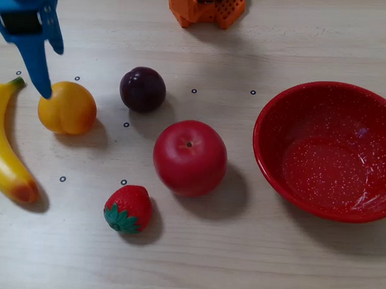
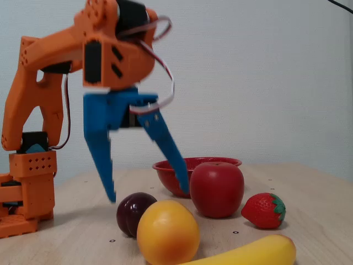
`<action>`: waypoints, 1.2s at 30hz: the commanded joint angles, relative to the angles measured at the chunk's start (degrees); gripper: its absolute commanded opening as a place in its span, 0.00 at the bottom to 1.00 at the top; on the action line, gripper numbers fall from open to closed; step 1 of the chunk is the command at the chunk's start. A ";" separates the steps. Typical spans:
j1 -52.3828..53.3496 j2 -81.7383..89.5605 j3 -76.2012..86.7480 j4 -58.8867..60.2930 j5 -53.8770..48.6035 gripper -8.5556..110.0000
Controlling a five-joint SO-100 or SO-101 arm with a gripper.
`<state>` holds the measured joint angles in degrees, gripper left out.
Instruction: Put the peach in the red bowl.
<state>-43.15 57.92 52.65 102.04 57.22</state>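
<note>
gripper point(image 2: 149, 196) is spread wide and empty, hanging over the peach point(image 1: 67, 108), which sits on the table point(image 1: 259, 261) between the banana point(image 1: 4, 152) and the plum point(image 1: 143, 89). in the overhead view one blue finger tip looks right at the peach's upper left edge. i'd say come straight down so the fingers straddle its widest part, since it's smooth, round and probably slippery. the red bowl point(image 1: 266, 160) is well off to the right past the apple point(image 1: 190, 158), glossy with white speckles, so lift high enough to clear that apple
</note>
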 commanded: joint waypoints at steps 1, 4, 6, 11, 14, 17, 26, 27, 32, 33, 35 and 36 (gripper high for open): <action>-0.09 1.41 -4.39 0.62 0.97 0.43; 0.70 -0.97 -3.78 -1.05 0.09 0.44; 1.41 -2.20 -3.08 -2.37 -0.79 0.44; 3.34 -3.96 -0.09 -8.44 -2.64 0.46; 3.96 -5.27 1.76 -11.51 -2.72 0.46; 4.39 -6.59 3.16 -13.18 -2.55 0.46; 4.83 -8.61 7.21 -16.96 -1.58 0.41; 4.83 -8.61 7.47 -16.96 -1.41 0.37; 4.13 -7.91 5.89 -15.38 -4.39 0.07; 3.96 -7.65 4.57 -13.89 -5.27 0.07; 3.87 -6.06 1.05 -9.76 -6.24 0.07; 4.13 -5.10 -1.76 -6.42 -6.94 0.07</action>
<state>-39.55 48.34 56.60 89.47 52.65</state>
